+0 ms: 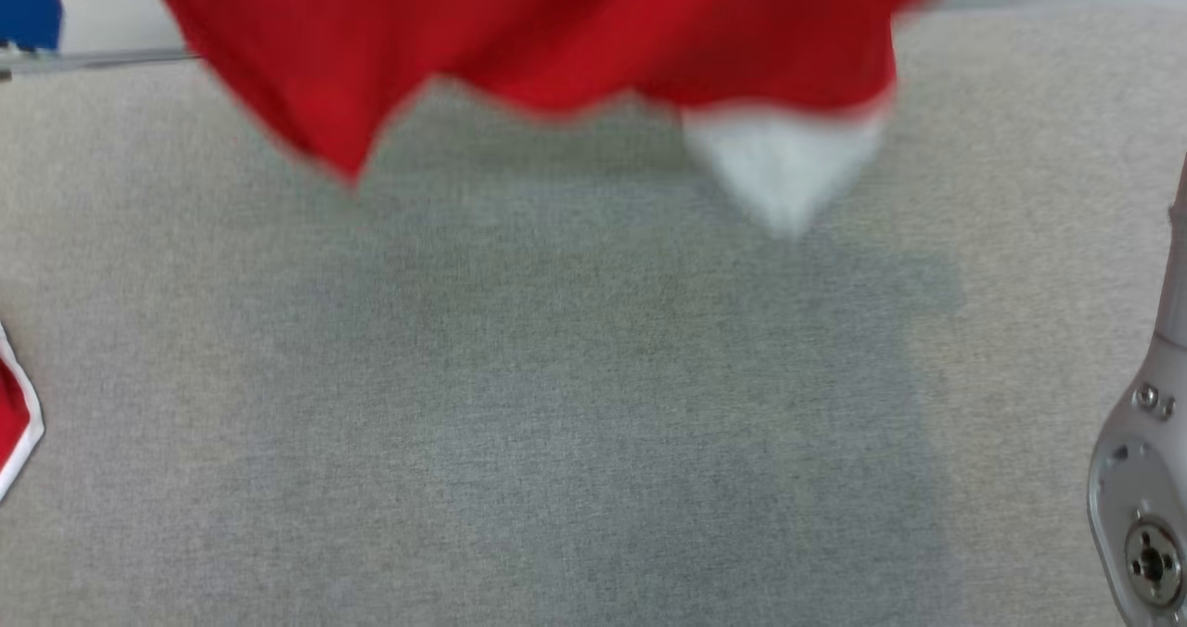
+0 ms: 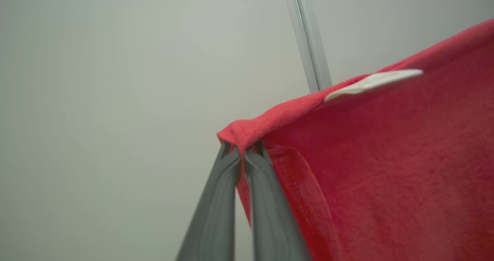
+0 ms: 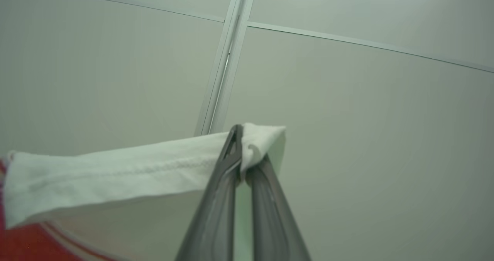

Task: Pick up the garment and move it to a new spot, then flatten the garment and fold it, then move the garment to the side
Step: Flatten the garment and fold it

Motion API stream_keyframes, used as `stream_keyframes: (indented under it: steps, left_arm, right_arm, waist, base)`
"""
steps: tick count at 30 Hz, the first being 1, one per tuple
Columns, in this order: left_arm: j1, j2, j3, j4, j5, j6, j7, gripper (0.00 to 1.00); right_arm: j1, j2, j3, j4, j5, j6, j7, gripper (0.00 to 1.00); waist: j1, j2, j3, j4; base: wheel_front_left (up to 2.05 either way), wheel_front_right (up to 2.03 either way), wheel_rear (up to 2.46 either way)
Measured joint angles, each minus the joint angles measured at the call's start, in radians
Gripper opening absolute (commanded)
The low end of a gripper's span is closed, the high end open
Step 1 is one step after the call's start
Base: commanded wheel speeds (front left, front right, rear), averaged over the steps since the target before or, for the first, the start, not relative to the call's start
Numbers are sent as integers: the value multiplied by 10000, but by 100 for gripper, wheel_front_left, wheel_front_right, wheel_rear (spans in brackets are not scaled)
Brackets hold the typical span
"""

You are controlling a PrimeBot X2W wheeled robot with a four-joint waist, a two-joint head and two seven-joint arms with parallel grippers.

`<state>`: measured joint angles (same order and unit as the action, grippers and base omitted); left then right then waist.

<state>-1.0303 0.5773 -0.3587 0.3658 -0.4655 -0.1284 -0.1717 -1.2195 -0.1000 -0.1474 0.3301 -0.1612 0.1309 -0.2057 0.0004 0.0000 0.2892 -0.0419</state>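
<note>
Two closed grippers hold the red garment (image 1: pixel 556 24) aloft above the grey table (image 1: pixel 593 441). My left gripper (image 2: pixel 242 151) is clamped on a folded red hem corner. My right gripper (image 3: pixel 247 153) is pinched shut on the end of a white band (image 3: pixel 115 176) of the same cloth.

The step in hand, as I judge it, is carrying the garment to its new spot before flattening. To do it well I should hold both pinch points level and well apart so the cloth hangs as one sheet. Then I should let the low hem meet the table first and lay the rest down away from me. It should land apart from the second red-and-white piece (image 1: pixel 14 423) at the table's left edge.

My wrist views give the grips themselves: thin bites near the fabric edge, with a white tab (image 2: pixel 370 81) just beyond the left one and bare wall (image 3: pixel 366 118) behind. My head view gives the blurred lower edge, with a red point and a white point (image 1: pixel 784 172) hanging near the table's far side.
</note>
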Motion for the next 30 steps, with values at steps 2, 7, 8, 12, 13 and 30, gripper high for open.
stream_keyframes:
  steps: [2, 7, 8, 12, 13, 30]
  left_arm:
    - [-254, -82, -50, 410, -2, -2, -236, 0]
    - [213, -221, -500, 1252, -236, -17, -642, 0]
    - [537, -236, -573, 1425, -309, -19, -709, 0]
    - [2246, -543, -780, 2092, -731, -35, -871, 0]
    - [2709, -688, -809, 2236, -840, -36, -886, 0]
    - [9232, -3175, 61, 2410, -240, -40, -901, 0]
  right_arm:
    - [-212, 148, -313, 153, -153, 0, -163, 0]
    - [831, 326, -545, 408, -205, 2, -435, 0]
    - [1321, 336, -564, 422, -125, 2, -439, 0]
    - [3687, 462, -627, 405, 374, 8, -527, 0]
    - [4348, 491, -686, 408, 593, 10, -537, 0]
    - [11602, 527, -288, 648, 4209, 8, -556, 0]
  waist:
    - [0, 0, 156, 62]
    - [-2, 0, 185, -6]
    - [-2, 0, 162, -29]
    - [-3, 0, 36, -103]
    - [-2, 0, -4, -106]
    - [-7, 0, -1587, 18]
  base:
    - [0, 0, 0]
    - [0, 0, 0]
    - [0, 0, 0]
    - [0, 0, 0]
    - [0, 0, 0]
    - [0, 0, 0]
